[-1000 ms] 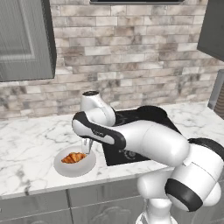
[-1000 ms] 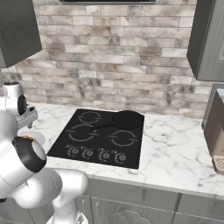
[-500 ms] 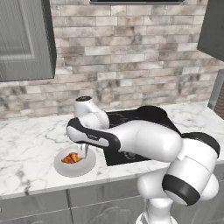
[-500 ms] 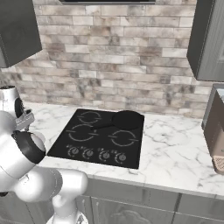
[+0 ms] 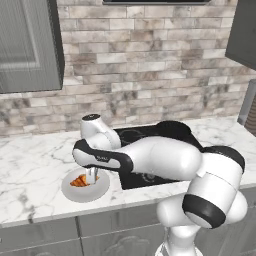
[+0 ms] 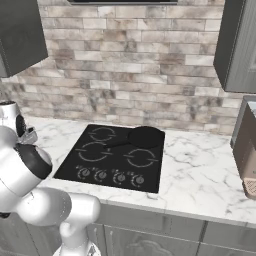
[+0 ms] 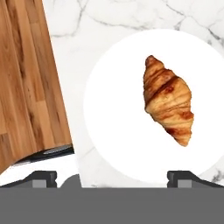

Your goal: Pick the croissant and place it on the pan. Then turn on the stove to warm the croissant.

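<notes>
You are hovering two-finger gripper (image 7: 111, 177), jaws spread wide and empty, above golden crescent croissant (image 7: 168, 99) lying on pale round plate (image 7: 109, 131) near marble counter (image 5: 30, 170) front edge, readying for pick.

No readable text, labels, brands, numbers or signs anywhere.

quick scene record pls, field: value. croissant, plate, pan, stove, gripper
croissant: lies on the plate, not gripped
plate: pale, round, on the marble counter, left of the stove
pan: black, on the stove's back right burner, nothing in it
stove: black glass cooktop, knobs along the front edge
gripper: over the plate beside the croissant, jaws open
task: pick not yet done
</notes>
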